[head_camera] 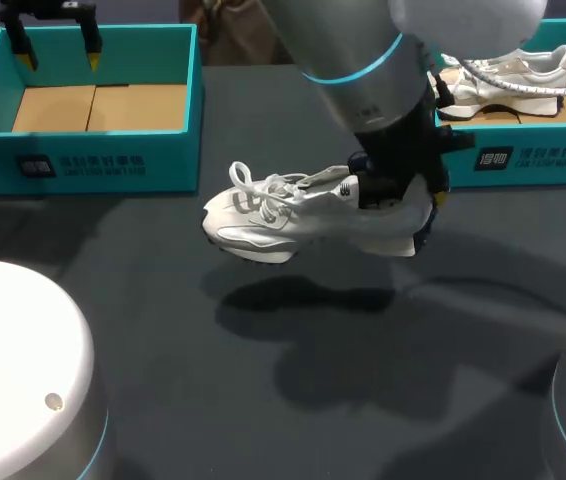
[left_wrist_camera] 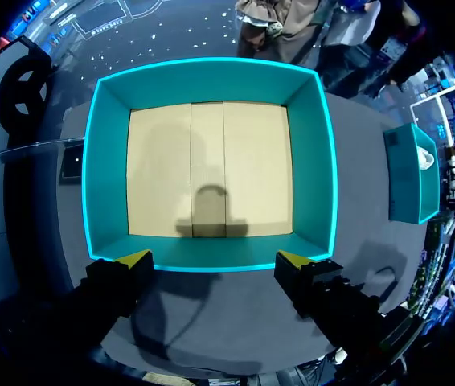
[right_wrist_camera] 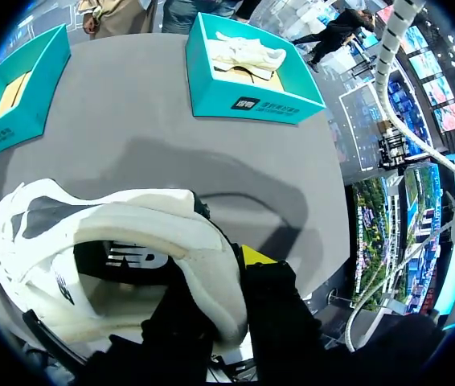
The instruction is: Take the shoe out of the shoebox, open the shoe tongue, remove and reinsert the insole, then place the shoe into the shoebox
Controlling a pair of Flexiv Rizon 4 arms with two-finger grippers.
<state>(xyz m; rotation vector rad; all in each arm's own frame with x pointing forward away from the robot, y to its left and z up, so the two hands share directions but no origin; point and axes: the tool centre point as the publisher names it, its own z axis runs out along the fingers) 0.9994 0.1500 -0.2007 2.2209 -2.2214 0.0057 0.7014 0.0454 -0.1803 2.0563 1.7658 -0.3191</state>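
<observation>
A white sneaker (head_camera: pixel 293 212) hangs above the dark table, toe toward the left, casting a shadow below. My right gripper (head_camera: pixel 403 195) is shut on the sneaker's heel collar; in the right wrist view the gripper (right_wrist_camera: pixel 227 277) pinches the padded heel of the sneaker (right_wrist_camera: pixel 91 241), one yellow fingertip (right_wrist_camera: pixel 258 256) showing outside it. My left gripper (head_camera: pixel 58 45) hovers open over the empty teal shoebox (head_camera: pixel 83 170) at the far left; the left wrist view looks straight down into this shoebox (left_wrist_camera: pixel 207 88), its cardboard floor bare, the gripper (left_wrist_camera: pixel 221 265) holding nothing.
A second teal shoebox (head_camera: pixel 523 155) at the far right holds another white sneaker (head_camera: pixel 513 75); it also shows in the right wrist view as a shoebox (right_wrist_camera: pixel 252 96). White robot bases (head_camera: pixel 13 370) stand at the near corners.
</observation>
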